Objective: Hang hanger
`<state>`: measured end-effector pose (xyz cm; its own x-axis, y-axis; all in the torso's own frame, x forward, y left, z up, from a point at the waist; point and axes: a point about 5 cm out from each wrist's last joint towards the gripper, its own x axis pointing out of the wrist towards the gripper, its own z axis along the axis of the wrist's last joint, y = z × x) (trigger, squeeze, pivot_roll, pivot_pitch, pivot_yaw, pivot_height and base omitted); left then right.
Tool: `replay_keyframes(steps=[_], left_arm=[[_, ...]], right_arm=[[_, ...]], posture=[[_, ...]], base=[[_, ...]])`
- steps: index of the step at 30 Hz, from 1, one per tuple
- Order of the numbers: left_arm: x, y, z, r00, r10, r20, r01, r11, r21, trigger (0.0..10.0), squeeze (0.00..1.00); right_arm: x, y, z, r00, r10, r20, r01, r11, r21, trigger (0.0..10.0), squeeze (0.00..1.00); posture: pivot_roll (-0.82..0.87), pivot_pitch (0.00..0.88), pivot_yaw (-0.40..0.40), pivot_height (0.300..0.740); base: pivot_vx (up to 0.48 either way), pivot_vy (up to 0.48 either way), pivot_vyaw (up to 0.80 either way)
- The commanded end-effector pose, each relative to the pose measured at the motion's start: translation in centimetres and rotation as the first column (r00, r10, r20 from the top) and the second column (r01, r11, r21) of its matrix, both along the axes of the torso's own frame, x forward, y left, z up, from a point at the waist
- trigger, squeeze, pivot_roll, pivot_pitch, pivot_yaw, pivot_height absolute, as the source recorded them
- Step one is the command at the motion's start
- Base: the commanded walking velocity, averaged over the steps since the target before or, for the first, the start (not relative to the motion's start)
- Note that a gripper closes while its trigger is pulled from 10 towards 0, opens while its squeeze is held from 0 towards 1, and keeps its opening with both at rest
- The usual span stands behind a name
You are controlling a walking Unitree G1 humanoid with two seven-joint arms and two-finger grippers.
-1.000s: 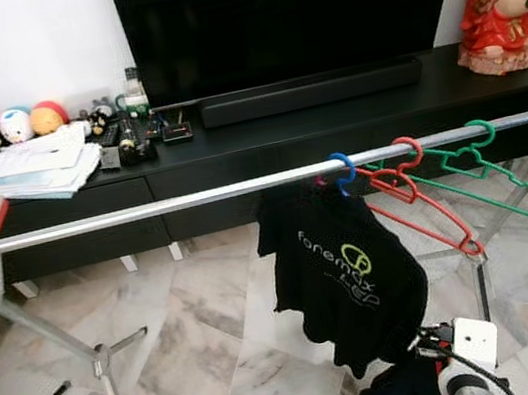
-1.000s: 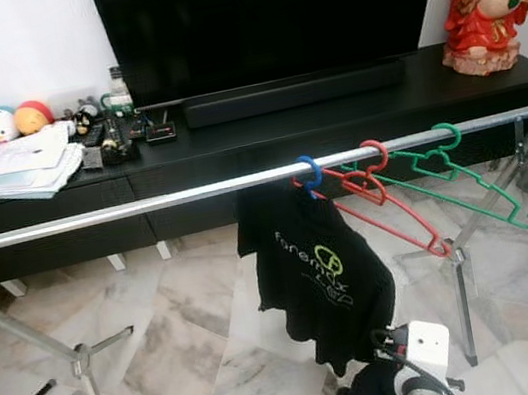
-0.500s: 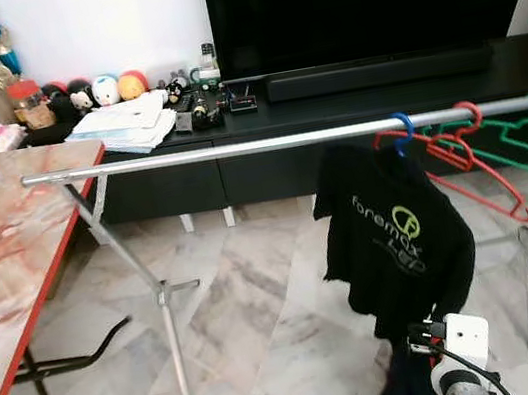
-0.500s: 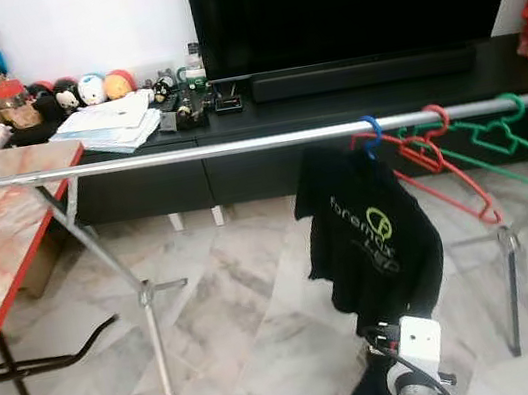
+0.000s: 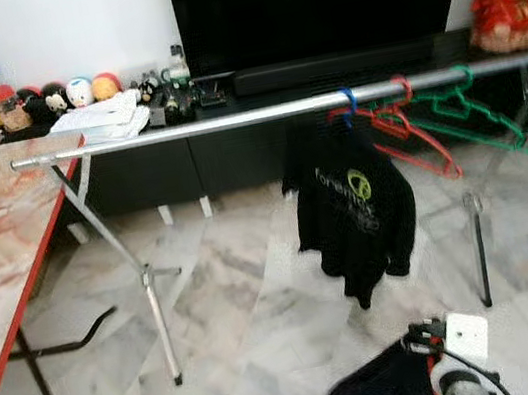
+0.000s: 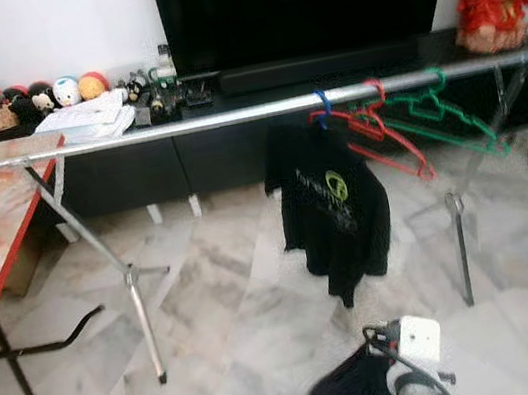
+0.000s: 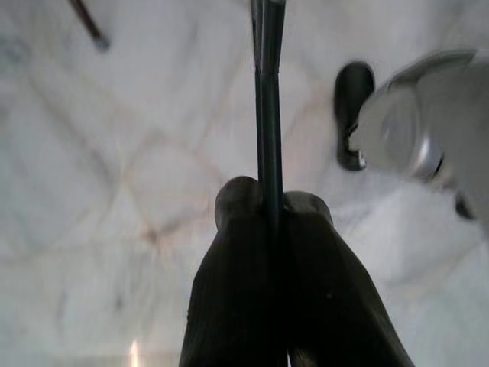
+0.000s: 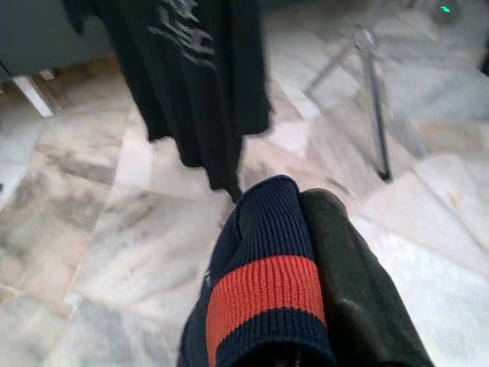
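Navy red-banded garment (image 8: pixel 263 298) is pinched in the low right gripper (image 8: pixel 294 229); left gripper (image 7: pixel 271 200) clamps a thin hanger (image 7: pixel 267 99).

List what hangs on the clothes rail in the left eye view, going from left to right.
Blue hanger hook carrying the black T-shirt → red hanger → green hanger. All hang toward the right end of the silver rail.

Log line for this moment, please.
left hand: shut on rod | right hand: shut on garment | rail: blue hanger with shirt
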<state>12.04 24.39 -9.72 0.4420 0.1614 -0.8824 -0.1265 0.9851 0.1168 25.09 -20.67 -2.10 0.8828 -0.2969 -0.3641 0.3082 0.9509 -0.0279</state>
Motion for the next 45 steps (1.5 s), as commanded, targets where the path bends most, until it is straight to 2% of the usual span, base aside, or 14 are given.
replay_keyframes(steps=[1,19,45], left_arm=[[-0.71,0.42,-0.11,1.0,-0.002,-0.023,0.002,1.0,0.011,10.0,0.0],[-0.68,0.15,-0.18,1.0,0.001,-0.025,-0.001,1.0,0.007,10.0,0.0],[-0.81,0.81,-0.03,1.0,0.002,-0.027,-0.002,1.0,0.012,10.0,0.0]], right_arm=[[0.26,0.07,0.27,1.0,0.001,0.016,-0.001,1.0,-0.004,10.0,0.0],[0.46,0.28,0.34,1.0,0.013,0.015,-0.013,1.0,-0.001,10.0,0.0],[0.78,0.76,0.46,0.999,0.033,0.018,-0.033,0.999,0.009,10.0,0.0]], posture=[[0.05,0.068,0.023,0.74],[0.05,0.069,0.019,0.74],[0.05,0.07,0.021,0.74]], base=[[-0.27,0.0,0.0],[-0.271,0.0,0.0],[-0.273,0.0,0.0]])
